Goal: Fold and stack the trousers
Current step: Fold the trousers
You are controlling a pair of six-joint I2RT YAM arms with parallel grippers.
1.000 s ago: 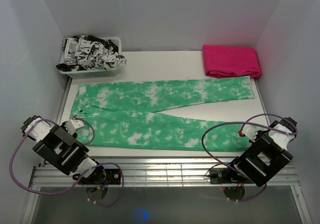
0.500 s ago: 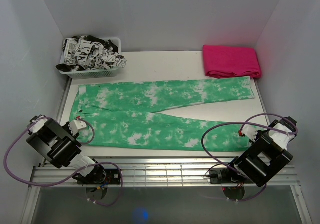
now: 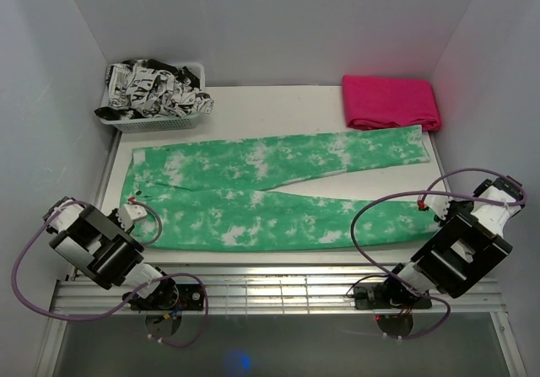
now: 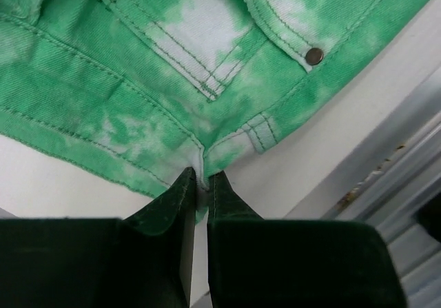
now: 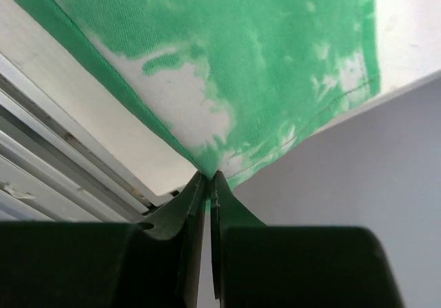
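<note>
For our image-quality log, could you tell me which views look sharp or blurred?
Top external: even light, sharp, soft shadows. Left wrist: trousers stitching crisp, left claw underexposed black. Right wrist: fabric softer, right claw a dark silhouette.

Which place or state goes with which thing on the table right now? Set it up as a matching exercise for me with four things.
Things:
1. green trousers
2. pink cloth
3. basket
4. right gripper

Places or states:
a. far left corner of the table, full of black and white clothes
b. folded, at the far right corner
c. spread flat across the middle
d. shut on the hem corner of the near trouser leg

Pairs: 1-c, 2-b, 3-a, 4-d
</note>
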